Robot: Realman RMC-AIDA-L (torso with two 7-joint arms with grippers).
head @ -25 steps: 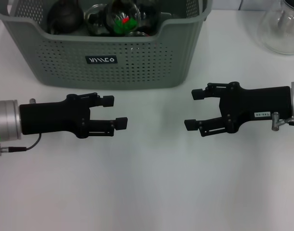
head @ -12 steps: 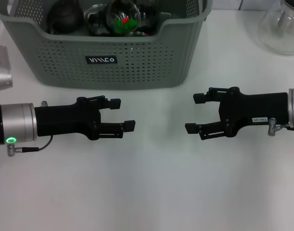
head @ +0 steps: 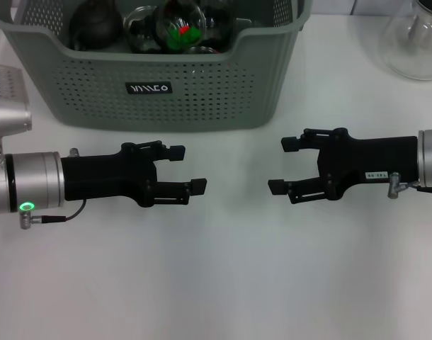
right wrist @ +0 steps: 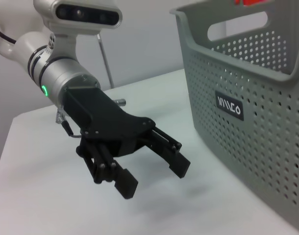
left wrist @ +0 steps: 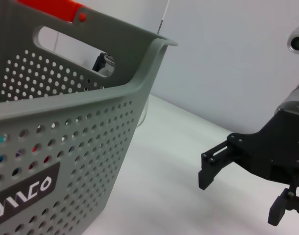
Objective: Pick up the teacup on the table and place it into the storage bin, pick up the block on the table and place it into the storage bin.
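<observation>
Jaws: both grippers stand open and hold nothing.

Head view. The left gripper (head: pixel 185 169) lies in the left centre of the frame, fingers pointing toward the middle. The right gripper (head: pixel 285 165) lies in the right centre, fingers pointing back at it. The two sets of fingertips face each other, apart, with bare white table (head: pixel 230 276) between them. The storage bin (head: pixel 159 92) fills the upper left of the frame; its front wall is just above the left gripper, apart from it. The whole lower half of the frame is open table. Count: one bin, two grippers, one black label (head: pixel 149 88) on the bin's front wall. Inside the bin lie one dark round item (head: pixel 94 27) and clear glass items (head: pixel 177 28) with red and green showing; their number cannot be told. One clear glass vessel (head: pixel 418 42) stands at the upper right edge.

Left wrist view. The storage bin (left wrist: pixel 66 142) occupies the left half; the right gripper (left wrist: pixel 247 181) is at the lower right, open, with open table between.

Right wrist view. The left gripper (right wrist: pixel 154 171) sits at centre, open; the storage bin (right wrist: pixel 252 112) fills the right side, apart from it.
</observation>
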